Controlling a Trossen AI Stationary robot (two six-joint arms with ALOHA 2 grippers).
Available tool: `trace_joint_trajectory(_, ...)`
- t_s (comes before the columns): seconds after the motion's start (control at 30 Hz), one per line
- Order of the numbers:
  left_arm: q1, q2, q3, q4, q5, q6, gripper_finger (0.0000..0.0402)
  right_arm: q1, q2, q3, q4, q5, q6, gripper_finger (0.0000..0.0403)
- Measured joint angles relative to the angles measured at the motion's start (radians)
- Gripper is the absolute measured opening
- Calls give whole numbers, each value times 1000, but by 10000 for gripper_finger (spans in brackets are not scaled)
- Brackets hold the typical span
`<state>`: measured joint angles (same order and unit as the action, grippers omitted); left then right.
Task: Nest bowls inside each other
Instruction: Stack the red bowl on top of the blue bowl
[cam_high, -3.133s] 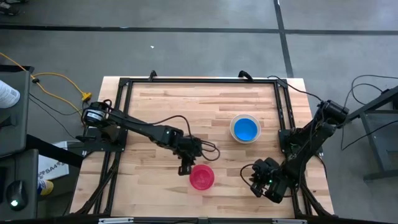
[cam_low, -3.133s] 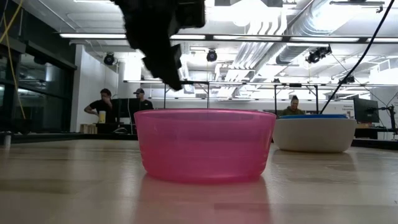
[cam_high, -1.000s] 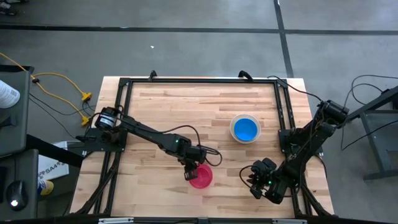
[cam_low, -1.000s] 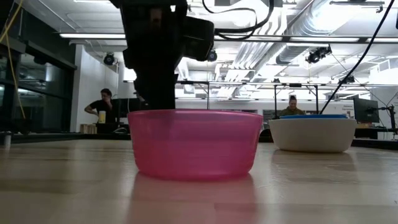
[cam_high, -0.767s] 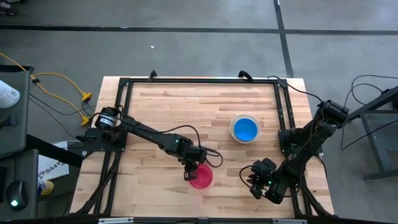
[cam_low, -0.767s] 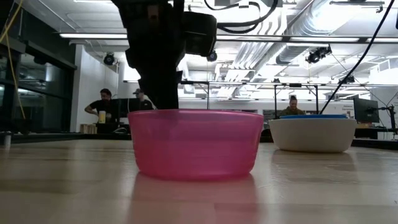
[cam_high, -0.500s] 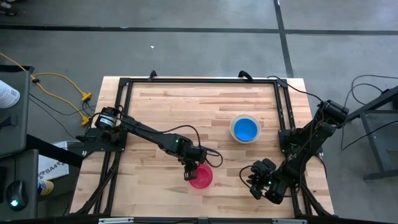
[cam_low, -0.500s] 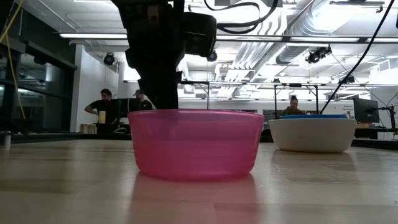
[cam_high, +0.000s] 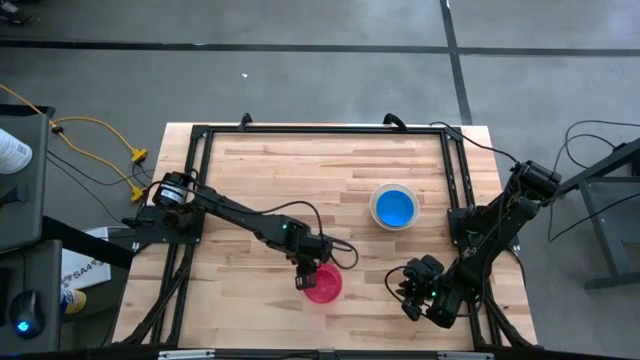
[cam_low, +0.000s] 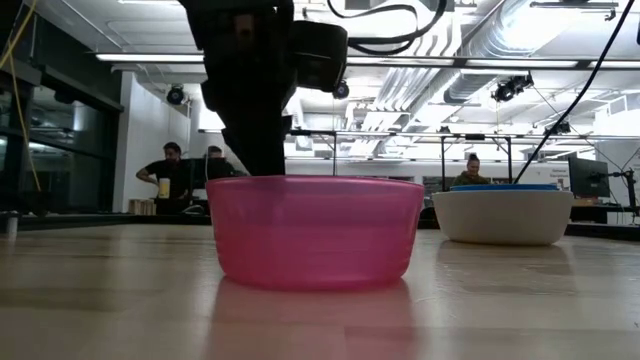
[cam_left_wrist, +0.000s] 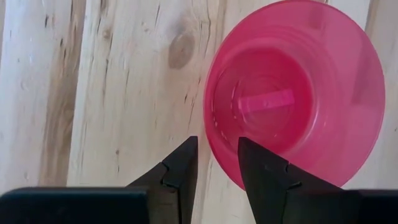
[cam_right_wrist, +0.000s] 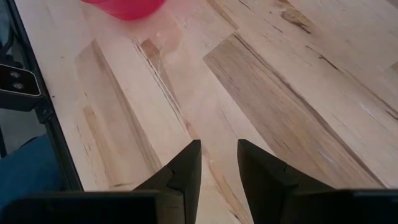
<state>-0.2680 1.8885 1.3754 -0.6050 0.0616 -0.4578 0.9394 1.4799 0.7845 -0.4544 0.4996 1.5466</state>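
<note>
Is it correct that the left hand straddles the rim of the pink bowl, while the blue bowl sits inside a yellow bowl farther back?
Not quite. The left hand does straddle the pink bowl's rim, one finger inside and one outside, but the blue bowl sits inside a white bowl, not a yellow one. The low view shows the white wall clearly.

Pink bowl (cam_left_wrist: 298, 99): translucent glossy plastic, smooth, faint ring ridges inside. Blue bowl (cam_high: 396, 207) nested in white bowl (cam_low: 505, 218): opaque smooth plastic, slight sheen. Counter (cam_high: 300, 175): pale butcher-block wood, knots and grain, satin finish with soft reflections. Left hand (cam_left_wrist: 216, 171) fingers (cam_left_wrist: 181, 167): matt black plastic. Frame (cam_high: 320, 129): black metal.
</note>
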Motion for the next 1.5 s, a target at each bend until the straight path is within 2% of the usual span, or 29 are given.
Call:
trace_joint_trajectory(0.23, 21, 8, 0, -12, 2, 33, 116, 0, 0, 0, 23, 0, -3, 98)
trace_joint_trajectory(0.47, 26, 7, 0, -53, 1, -103, 116, 0, 0, 0, 32, 0, -6, 98)
trace_joint_trajectory(0.6, 18, 8, 0, -53, 40, -181, 116, 0, 0, 0, 31, 0, -8, 98)
trace_joint_trajectory(1.0, 11, 8, 0, -101, 67, -357, 116, 0, 0, 0, 42, 0, -92, 98)
trace_joint_trajectory(1.5, 12, 8, 0, -102, 63, -411, 116, 0, 0, 0, 56, 0, -164, 98)
